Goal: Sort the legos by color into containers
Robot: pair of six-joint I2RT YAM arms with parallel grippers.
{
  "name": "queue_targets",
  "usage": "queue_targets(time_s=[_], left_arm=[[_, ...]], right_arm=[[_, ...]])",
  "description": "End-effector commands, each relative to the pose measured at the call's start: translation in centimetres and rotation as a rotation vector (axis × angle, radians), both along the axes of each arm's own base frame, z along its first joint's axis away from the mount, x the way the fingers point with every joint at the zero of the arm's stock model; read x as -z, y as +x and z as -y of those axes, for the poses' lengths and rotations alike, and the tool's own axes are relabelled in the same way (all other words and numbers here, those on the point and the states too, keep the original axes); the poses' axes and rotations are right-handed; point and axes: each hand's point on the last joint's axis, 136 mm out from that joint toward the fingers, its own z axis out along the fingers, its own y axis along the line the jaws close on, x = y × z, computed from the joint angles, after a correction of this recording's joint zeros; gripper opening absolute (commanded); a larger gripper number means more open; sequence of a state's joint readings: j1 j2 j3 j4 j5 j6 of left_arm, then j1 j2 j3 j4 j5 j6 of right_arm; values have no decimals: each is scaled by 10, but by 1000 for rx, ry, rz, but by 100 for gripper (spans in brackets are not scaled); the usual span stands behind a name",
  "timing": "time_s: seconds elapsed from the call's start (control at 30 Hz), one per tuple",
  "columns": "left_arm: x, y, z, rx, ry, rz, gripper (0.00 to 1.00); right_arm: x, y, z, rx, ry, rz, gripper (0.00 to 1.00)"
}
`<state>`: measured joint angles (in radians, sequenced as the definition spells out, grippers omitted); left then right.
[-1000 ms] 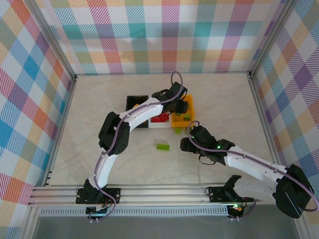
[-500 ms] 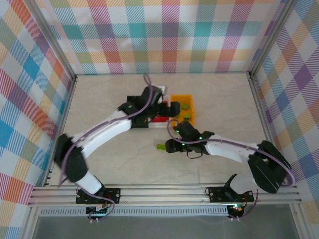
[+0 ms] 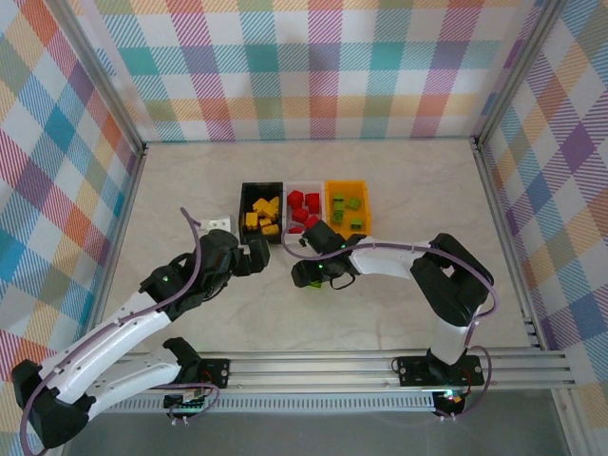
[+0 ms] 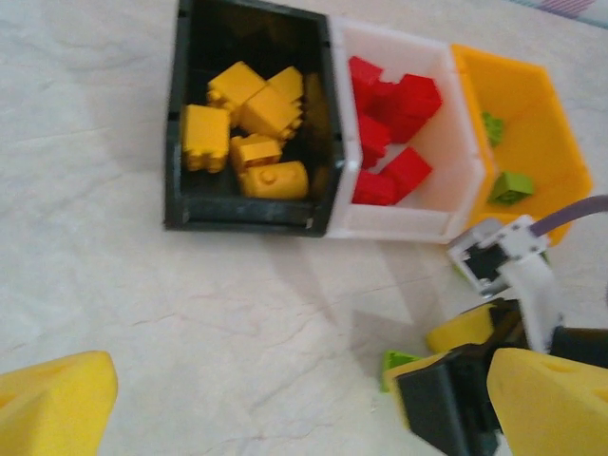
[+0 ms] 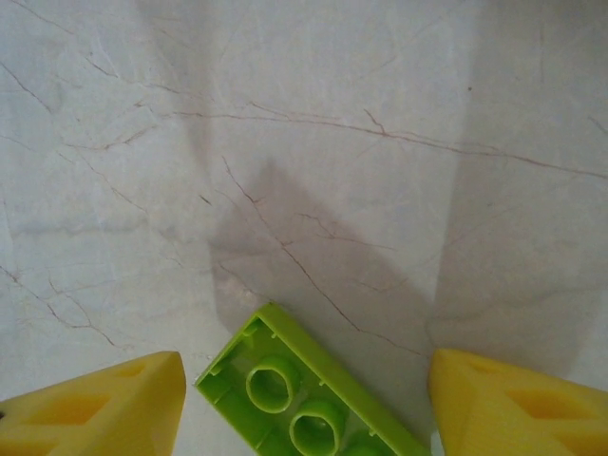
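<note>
On the marbled table [image 3: 427, 190], within plaid walls [image 3: 313, 66], the right gripper [image 5: 306, 375] straddles a lone green lego [image 5: 285, 404], jaws apart. The left gripper [image 3: 252, 258] gapes empty near the black bin [image 4: 176, 142] of yellow legos [image 4: 256, 104], white bin [image 4: 456, 123] of red legos [image 4: 399, 95], orange bin [image 4: 532, 104] of green legos [image 4: 513, 185].

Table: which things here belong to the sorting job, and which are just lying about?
Job: black bin, white bin, orange bin; yellow bricks, red bricks, green bricks, loose green brick.
Just there: checked walls, metal rail.
</note>
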<state>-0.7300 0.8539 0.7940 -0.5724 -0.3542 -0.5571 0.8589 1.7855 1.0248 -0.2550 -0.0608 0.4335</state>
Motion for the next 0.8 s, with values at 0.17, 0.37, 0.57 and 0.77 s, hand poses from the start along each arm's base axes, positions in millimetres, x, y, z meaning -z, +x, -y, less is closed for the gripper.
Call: queue_targets(time_s=[0.17,0.37,0.57,0.77], left_arm=[[13,-5,-33,-116,85,-21,100],[9,-4,-40,-140,113,-10,100],[10,-5,-42,-140,127,-16,100],[10,-4,-42,-143,123,-14,100]], right_arm=[[21,-47,21,-33,-165,-69,64],[35,-43,30,-33,-329,-16,53],[38,-38,33,-42,-395,14,40],[29,-30,26,-32,-359,52,32]])
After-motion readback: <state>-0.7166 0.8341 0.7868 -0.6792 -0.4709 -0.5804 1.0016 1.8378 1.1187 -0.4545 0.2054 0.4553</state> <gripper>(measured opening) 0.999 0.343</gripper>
